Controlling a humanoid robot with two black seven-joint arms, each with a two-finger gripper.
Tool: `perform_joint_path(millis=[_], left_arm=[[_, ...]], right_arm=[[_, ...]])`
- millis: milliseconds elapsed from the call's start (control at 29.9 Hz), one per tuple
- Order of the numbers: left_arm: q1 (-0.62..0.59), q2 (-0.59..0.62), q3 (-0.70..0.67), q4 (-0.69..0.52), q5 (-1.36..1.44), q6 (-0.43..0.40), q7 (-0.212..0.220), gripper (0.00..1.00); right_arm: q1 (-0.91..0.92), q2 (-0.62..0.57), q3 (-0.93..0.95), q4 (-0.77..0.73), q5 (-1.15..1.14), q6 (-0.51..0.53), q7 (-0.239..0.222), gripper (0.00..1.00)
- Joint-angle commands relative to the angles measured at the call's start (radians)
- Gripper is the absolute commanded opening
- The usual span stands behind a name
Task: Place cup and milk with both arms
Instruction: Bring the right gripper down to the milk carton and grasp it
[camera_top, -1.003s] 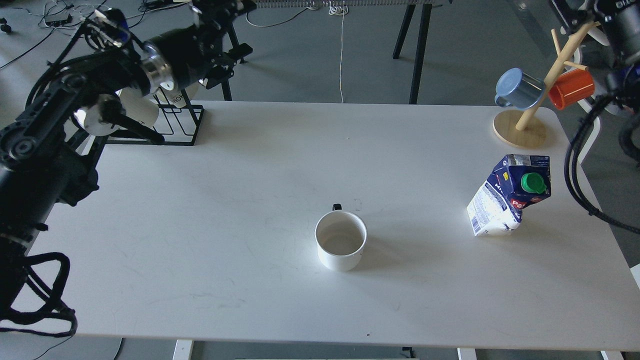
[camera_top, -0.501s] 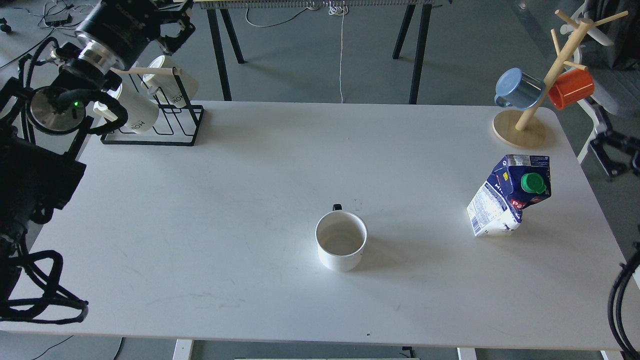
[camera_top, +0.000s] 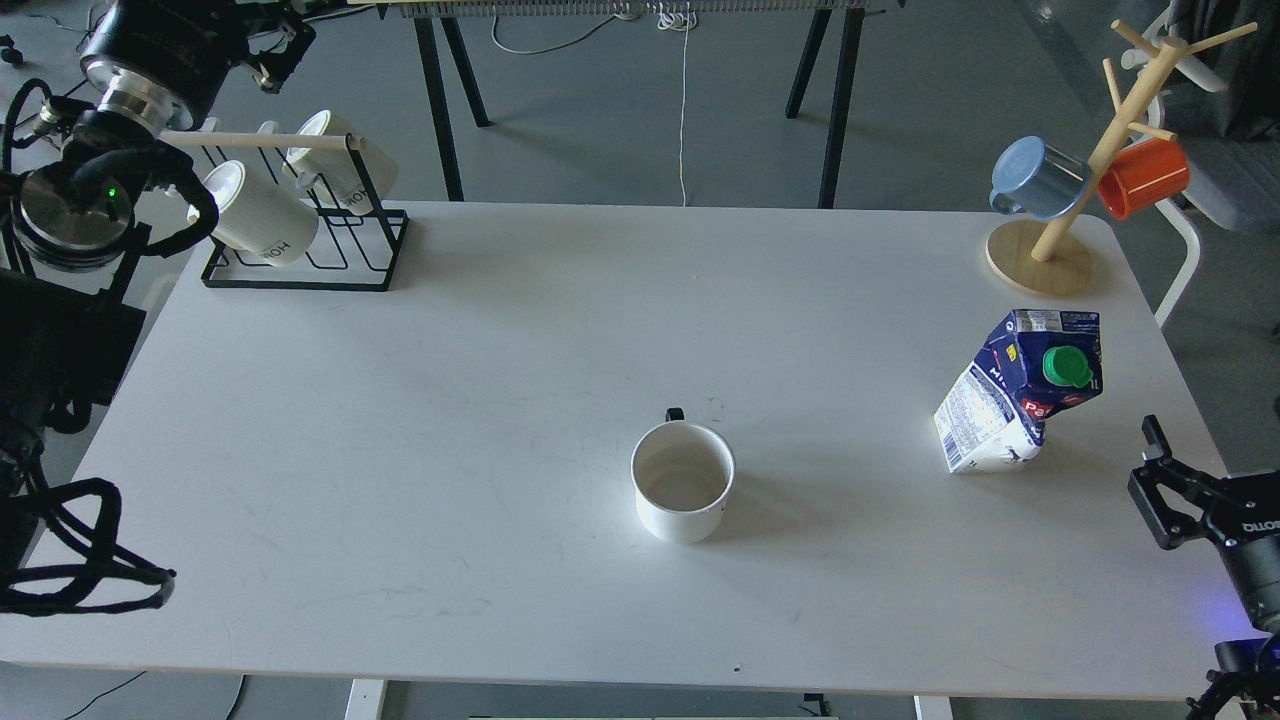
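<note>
A white cup (camera_top: 683, 481) stands upright and empty at the middle of the white table (camera_top: 480, 400), its small dark handle facing away from me. A blue and white milk carton (camera_top: 1018, 392) with a green cap stands upright at the right side. My left gripper (camera_top: 268, 40) is high at the top left, above the mug rack, dark and partly cut off by the view's edge. My right gripper (camera_top: 1152, 482) comes in at the lower right edge, over the table's edge and right of the carton. Its fingers look apart and hold nothing.
A black wire rack (camera_top: 300, 245) with white mugs stands at the back left corner. A wooden mug tree (camera_top: 1045, 255) with a blue mug (camera_top: 1038, 178) and an orange mug (camera_top: 1143, 176) stands at the back right corner.
My left arm has swung up and left, away from the rack. My right arm left the upper right and now enters low at the right edge. Cup and carton have not moved.
</note>
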Motion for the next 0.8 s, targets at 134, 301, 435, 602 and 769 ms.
perform_joint_path(millis=[134, 301, 435, 602, 769], left_arm=[[-0.006, 0.001, 0.002, 0.000, -0.002, 0.000, 0.002, 0.99], [-0.013, 0.004, 0.003, 0.000, -0.002, 0.002, 0.003, 0.99], [-0.013, 0.004, 0.003, 0.000, 0.000, 0.002, 0.002, 0.99], [-0.013, 0.010, 0.003, -0.001, 0.000, 0.002, 0.002, 0.99], [-0.013, 0.021, 0.005, 0.000, 0.000, 0.000, 0.003, 0.99]], right_arm=[[0.050, 0.078, -0.133, -0.051, -0.028, 0.000, 0.006, 0.98], [0.082, 0.134, -0.161, -0.082, -0.064, 0.000, 0.006, 0.98], [0.110, 0.153, -0.187, -0.082, -0.099, 0.000, 0.006, 0.97], [0.144, 0.182, -0.213, -0.085, -0.099, 0.000, 0.010, 0.95], [0.191, 0.219, -0.213, -0.120, -0.099, 0.000, 0.008, 0.90]])
